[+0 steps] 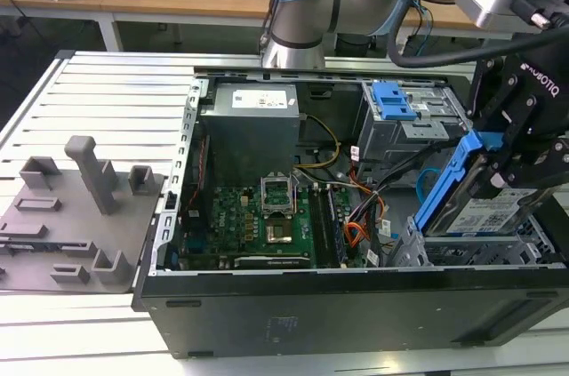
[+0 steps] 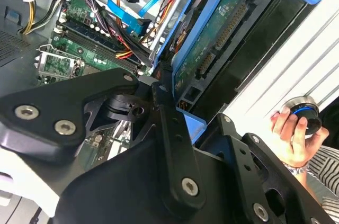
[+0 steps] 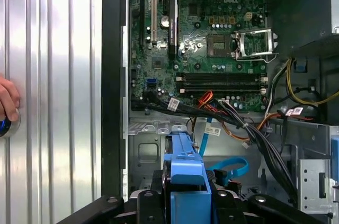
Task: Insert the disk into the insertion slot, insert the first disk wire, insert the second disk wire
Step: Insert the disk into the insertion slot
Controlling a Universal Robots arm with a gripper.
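I have the gripper (image 1: 500, 176) clamped on the disk (image 1: 487, 214). Its black fingers (image 2: 172, 139) pinch the blue carrier from both sides, so the jaws are closed on the frame and not on the silver body.

The disk hangs tilted directly over the insertion slot (image 1: 471, 256), with its lower end down at the slot's open top and its upper end raised well clear. It is not seated. I cannot tell whether the lower edge touches the sheet metal.

In the second wrist view the disk's green underside and its connector edge face the camera.

The second disk wire (image 2: 123, 8) lies in a loose loop inside the case just beside the insertion slot, apart from the disk. The orange and black wire bundle (image 3: 233, 121) runs close by it.

The taller cage (image 1: 404, 136) with the blue latch (image 1: 389, 100) stands next to the insertion slot, on the side towards the arm's base. The motherboard (image 1: 253, 216) lies flat on the slot's other flank, further into the case.

Outside the case wall nearest the insertion slot, a person's hand (image 2: 290, 139) rests on the slatted table (image 1: 116, 100), gripping a round dark knob with a blue ring (image 2: 302, 114).
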